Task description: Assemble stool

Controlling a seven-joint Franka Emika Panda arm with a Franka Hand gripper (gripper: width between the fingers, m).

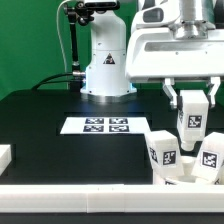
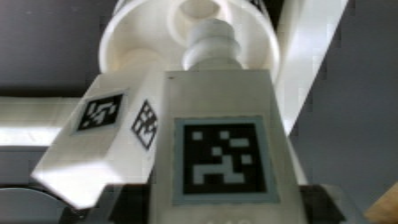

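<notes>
Gripping a stool leg [image 1: 191,119] at a tilt between its two fingers, the gripper [image 1: 192,113] hangs low over the cluster of parts at the exterior view's right. In the wrist view the held leg [image 2: 210,150] fills the foreground, tag face toward the camera, its threaded-looking tip pointing away toward the seat disc [image 2: 178,35] lying beyond it. A second leg [image 2: 98,135] shows just beside the held one, apparently already standing on the seat.

Judging from this, the step in hand is bringing the leg's tip to a socket in the seat. To do it well, the tip should sit square over the hole before any downward push, the leg kept tilted to match its slanted socket so the thread starts clean, and the neighbouring legs [image 1: 165,152] given clearance so a finger does not nudge them. The seat rests against the white rail [image 1: 80,194] at the table's near edge, which should help it resist turning.

Farther off lie the marker board [image 1: 105,125] on the black table [image 1: 40,120] and the arm's base [image 1: 105,65].
</notes>
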